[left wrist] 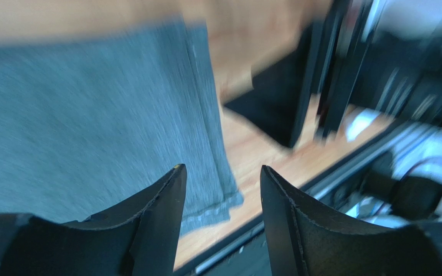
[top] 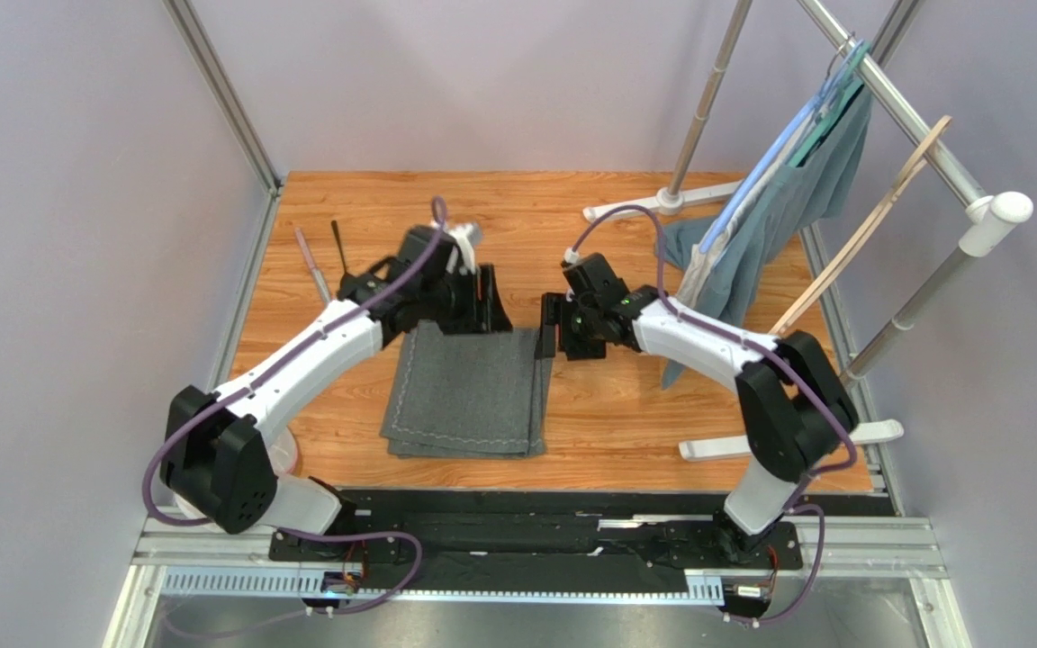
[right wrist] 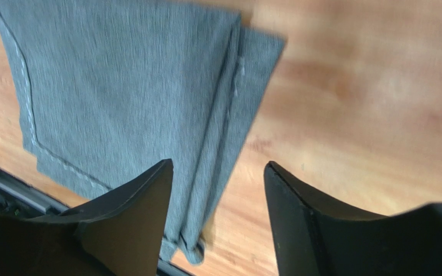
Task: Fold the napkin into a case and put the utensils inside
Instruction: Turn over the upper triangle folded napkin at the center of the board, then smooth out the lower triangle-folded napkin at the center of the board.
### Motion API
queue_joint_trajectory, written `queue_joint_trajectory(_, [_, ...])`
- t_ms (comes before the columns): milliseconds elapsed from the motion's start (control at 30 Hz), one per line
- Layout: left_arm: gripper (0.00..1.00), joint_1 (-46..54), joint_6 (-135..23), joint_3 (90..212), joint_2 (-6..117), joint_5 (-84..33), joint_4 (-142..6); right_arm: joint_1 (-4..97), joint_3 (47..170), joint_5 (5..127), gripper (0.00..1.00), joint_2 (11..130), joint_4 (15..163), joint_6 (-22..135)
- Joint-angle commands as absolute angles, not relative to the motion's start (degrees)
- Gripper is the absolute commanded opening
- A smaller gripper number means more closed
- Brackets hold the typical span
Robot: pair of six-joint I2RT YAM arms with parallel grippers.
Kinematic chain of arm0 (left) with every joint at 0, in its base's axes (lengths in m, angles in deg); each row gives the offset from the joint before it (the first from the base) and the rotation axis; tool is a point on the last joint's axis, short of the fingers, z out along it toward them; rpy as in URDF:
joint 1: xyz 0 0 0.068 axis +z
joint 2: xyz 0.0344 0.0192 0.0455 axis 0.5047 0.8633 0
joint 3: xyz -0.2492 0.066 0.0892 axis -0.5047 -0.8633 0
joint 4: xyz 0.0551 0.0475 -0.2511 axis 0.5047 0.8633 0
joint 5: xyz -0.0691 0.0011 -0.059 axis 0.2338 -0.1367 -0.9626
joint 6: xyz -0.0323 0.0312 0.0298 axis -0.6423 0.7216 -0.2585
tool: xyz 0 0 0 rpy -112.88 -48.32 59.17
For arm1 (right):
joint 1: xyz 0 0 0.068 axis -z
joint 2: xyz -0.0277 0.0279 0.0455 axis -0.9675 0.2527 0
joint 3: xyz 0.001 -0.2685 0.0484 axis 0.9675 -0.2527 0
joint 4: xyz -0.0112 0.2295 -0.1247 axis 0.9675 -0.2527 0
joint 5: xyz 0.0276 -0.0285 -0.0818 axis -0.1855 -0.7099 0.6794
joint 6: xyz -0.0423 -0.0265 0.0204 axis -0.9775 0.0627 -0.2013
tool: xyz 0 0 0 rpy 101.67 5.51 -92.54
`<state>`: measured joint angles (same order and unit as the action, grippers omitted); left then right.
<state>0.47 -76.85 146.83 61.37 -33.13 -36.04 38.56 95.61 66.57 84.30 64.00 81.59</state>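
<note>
The dark grey napkin (top: 467, 392) lies flat on the wooden table, folded, with a narrow doubled strip along its right side and pale stitching at its near edge. It also shows in the left wrist view (left wrist: 85, 121) and the right wrist view (right wrist: 131, 92). My left gripper (top: 494, 304) is open and empty high above the napkin's far edge (left wrist: 222, 171). My right gripper (top: 548, 328) is open and empty at the napkin's far right corner (right wrist: 217, 167). The silver-grey knife (top: 309, 263) and the black spoon (top: 340, 253) lie at the far left of the table.
A metal clothes rack (top: 700, 122) stands at the back right with a teal-grey garment (top: 768, 223) and wooden hangers (top: 862, 230). Its white feet (top: 788, 439) rest on the table's right side. Grey walls enclose the table.
</note>
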Motion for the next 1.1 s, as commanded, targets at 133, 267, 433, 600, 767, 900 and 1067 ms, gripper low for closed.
queue_joint_trajectory(133, [0.6,-16.34,-78.27,139.73,66.37,-22.33,-41.01,44.15,105.6,62.14,0.5,92.87,63.47,79.51])
queue_joint_trajectory(267, [0.53,-19.26,-80.1,139.03,69.28,-18.18,-41.44,45.39,106.39,58.34,0.37,94.98,66.37,79.42])
queue_joint_trajectory(433, [0.47,-19.7,-83.62,137.28,71.56,-19.49,-43.65,46.09,108.58,55.54,0.33,98.58,67.35,79.16])
queue_joint_trajectory(600, [0.47,-20.14,-86.08,135.87,72.54,-20.55,-44.61,46.18,110.95,53.6,0.33,101.22,68.13,78.81])
queue_joint_trajectory(767, [0.43,-20.14,-87.67,132.35,69.2,-19.84,-46.54,46.0,114.2,53.69,0.4,104.81,67.18,77.49])
queue_joint_trajectory(900, [0.48,-20.14,-88.2,133.23,70.42,-22.74,-46.11,46.09,116.75,52.9,0.42,106.84,66.46,77.14])
queue_joint_trajectory(1067, [0.52,-21.45,-89.25,134.64,72.71,-22.57,-43.91,45.83,118.68,53.68,0.42,108.43,65.15,76.61])
